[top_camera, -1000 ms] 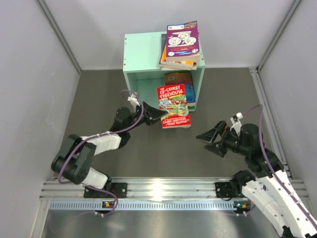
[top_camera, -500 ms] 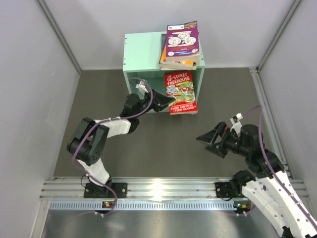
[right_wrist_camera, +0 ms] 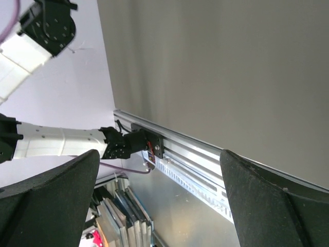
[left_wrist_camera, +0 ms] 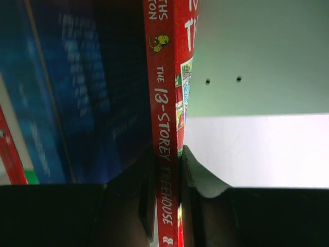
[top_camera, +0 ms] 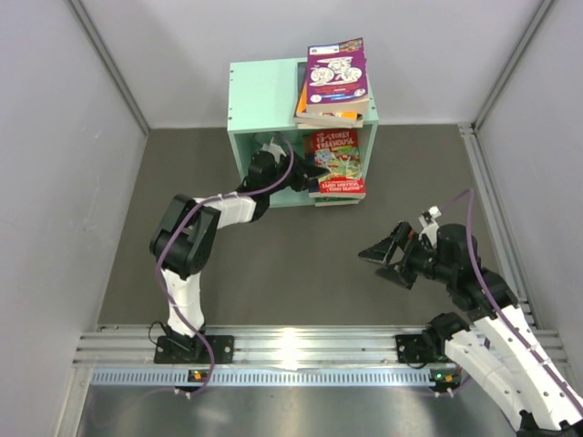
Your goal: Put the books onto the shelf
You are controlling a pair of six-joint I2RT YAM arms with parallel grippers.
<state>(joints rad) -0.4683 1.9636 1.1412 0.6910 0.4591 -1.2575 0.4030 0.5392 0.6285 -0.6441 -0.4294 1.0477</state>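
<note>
Top view: left pincer (top_camera: 303,176) at the mouth of the mint shelf (top_camera: 260,91), clamped on the red book (top_camera: 336,162), which sits partly inside the opening. A stack of books (top_camera: 333,77) lies on the shelf's top, and the right pincer (top_camera: 380,258) hangs spread wide and empty over the table (top_camera: 273,264). Left wrist: jaws pinch the red book's spine, a blue book (left_wrist_camera: 87,92) just beside it. Right wrist: jaws wide apart, nothing between.

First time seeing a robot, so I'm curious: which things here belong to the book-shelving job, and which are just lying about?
Job: red book, gripped by left end effector; shelf; book stack on its top; blue book inside.
Just there: right end effector, open and empty; metal rail.
</note>
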